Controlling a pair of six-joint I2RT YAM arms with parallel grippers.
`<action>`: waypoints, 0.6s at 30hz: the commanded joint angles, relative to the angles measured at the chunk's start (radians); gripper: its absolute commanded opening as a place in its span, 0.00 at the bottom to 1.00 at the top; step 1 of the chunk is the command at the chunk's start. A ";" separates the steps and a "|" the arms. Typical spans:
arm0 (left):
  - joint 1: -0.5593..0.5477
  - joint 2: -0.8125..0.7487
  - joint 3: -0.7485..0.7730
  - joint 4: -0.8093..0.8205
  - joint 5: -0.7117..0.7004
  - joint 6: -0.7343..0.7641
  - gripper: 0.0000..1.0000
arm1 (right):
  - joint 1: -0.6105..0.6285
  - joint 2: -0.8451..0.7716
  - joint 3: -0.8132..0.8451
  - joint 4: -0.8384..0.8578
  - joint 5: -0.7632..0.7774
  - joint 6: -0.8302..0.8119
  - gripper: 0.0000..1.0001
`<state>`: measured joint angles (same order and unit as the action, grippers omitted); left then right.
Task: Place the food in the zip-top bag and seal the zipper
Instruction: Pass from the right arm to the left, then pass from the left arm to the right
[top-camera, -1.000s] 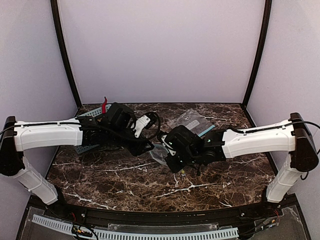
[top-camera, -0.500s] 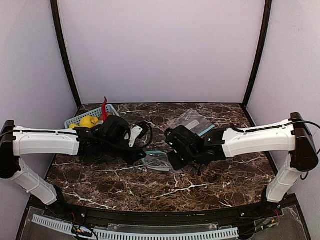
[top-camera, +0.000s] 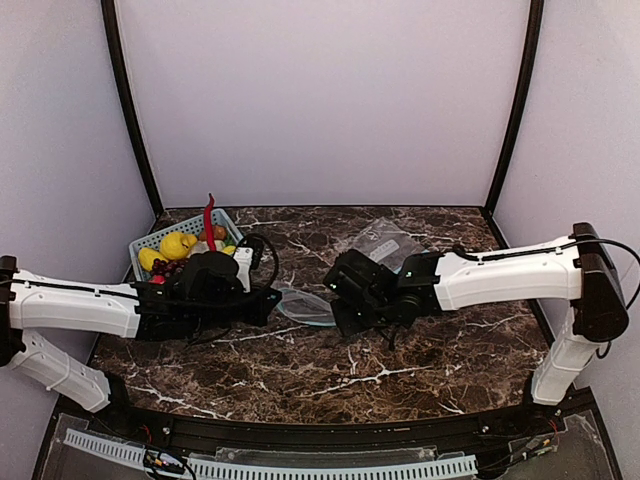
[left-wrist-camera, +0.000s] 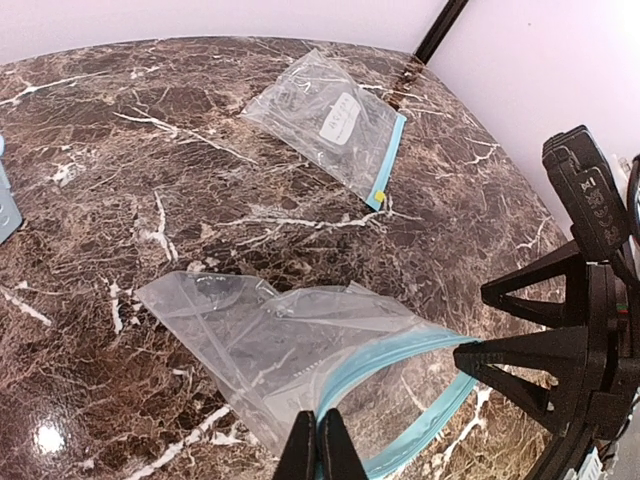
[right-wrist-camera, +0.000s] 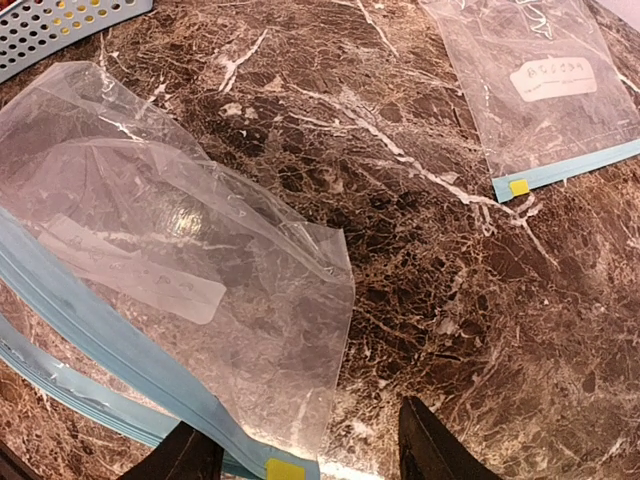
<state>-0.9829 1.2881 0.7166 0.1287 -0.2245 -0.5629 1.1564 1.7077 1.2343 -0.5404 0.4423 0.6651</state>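
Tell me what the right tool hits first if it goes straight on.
Probably the zip-top bag: its clear corner lies just ahead of the open right tool, on the marble table. Depth is uncertain.

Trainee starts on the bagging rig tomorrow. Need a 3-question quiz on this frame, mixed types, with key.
1. True or false: the lemons already lie inside the zip-top bag.
2. Which arm's gripper is shut on that bag's zipper? A) left B) right C) both
3. Fill in: ___ clear bags are in view.
Key: 1 false, they sit in the basket. 2 A: the left gripper pinches it, the right gripper is open. 3 two, counting the spare bag.
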 joint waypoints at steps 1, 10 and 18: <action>-0.022 -0.031 -0.044 0.090 -0.138 -0.097 0.01 | -0.006 0.018 0.028 -0.026 0.019 0.101 0.58; -0.027 -0.038 -0.067 0.140 -0.161 -0.154 0.01 | -0.046 0.001 -0.054 0.082 -0.032 0.199 0.62; -0.029 -0.028 -0.083 0.167 -0.147 -0.177 0.01 | -0.063 -0.007 -0.106 0.169 -0.076 0.232 0.56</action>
<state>-1.0111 1.2774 0.6544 0.2687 -0.3496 -0.7166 1.1088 1.7096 1.1622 -0.4107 0.3847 0.8593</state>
